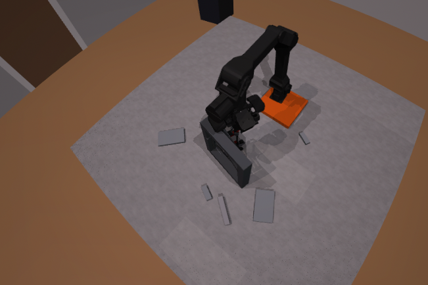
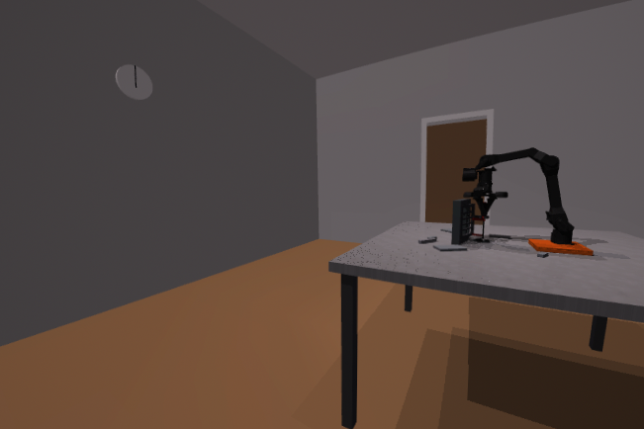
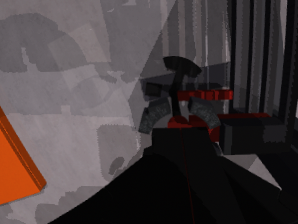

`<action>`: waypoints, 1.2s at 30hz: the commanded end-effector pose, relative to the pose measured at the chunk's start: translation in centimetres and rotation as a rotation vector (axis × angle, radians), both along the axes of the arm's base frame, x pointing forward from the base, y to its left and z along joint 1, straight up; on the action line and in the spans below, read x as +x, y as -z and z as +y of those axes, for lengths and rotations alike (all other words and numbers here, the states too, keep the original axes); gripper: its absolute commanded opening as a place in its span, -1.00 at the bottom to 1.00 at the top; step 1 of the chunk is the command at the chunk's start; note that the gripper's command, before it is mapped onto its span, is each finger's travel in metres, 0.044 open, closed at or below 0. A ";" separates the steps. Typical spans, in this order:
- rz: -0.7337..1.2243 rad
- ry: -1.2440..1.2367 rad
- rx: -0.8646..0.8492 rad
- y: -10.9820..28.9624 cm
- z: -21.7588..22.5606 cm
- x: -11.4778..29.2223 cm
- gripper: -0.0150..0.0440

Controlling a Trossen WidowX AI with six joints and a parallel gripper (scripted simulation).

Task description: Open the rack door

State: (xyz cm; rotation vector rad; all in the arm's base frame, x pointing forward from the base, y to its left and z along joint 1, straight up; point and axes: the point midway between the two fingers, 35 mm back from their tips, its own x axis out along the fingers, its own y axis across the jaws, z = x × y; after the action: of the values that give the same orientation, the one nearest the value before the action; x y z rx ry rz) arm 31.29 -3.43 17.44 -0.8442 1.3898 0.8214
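Top view: the gripper (image 1: 236,132) (image 2: 484,216) (image 3: 182,165) sits against the near face of the dark frame (image 1: 230,145) (image 2: 460,220), largely masking the handle (image 2: 483,229) (image 3: 176,97); keep the squeeze firm and turn about the handle's own axis. Exterior view: it points down over the handle, upright beside the frame, so the wrist should roll without drifting sideways. Wrist view: the fingers pinch the handle near the red brackets, though their dark bodies hide the contact, and the latch's angle is, I think, too murky to call.
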 end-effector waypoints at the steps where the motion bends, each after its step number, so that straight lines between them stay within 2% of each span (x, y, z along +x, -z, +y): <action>1: -0.011 0.092 0.004 0.0 0.4 -0.2 -0.42; 36: -0.008 0.629 0.023 0.1 6.4 -3.8 -0.42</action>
State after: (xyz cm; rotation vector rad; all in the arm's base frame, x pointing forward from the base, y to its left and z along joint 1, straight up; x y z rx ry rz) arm 27.54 2.61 17.28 -0.3984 1.5150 0.3988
